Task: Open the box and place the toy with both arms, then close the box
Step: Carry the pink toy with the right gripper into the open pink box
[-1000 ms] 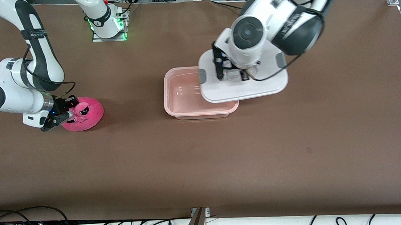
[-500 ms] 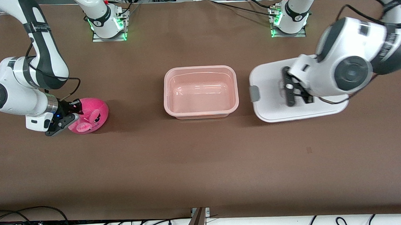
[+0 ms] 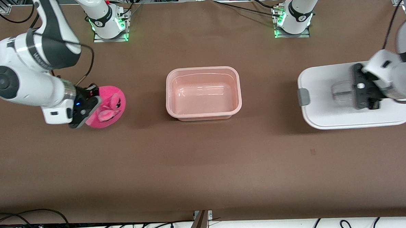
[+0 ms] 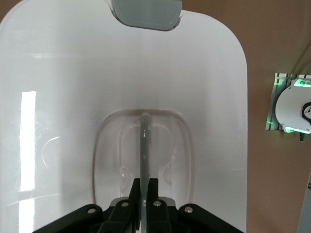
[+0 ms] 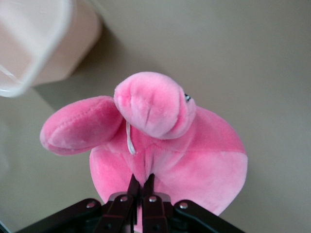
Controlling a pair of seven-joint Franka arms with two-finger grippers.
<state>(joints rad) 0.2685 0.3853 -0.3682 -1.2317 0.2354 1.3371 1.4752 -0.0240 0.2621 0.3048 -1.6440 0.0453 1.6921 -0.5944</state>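
Between the right gripper's pinched-together fingers, the toy; left gripper clamping lid handle.

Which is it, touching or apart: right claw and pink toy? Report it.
Touching. The right wrist view shows the right claw pinched shut on the toy's plush, with no gap between them.

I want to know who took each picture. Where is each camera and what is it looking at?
Front view: high across the table, facing both arms, box between them.
Left wrist view: on the left arm, over the lid; left gripper shows.
Right wrist view: on the right arm, at the toy; right gripper shows.
Shared: front shows lid and toy too.
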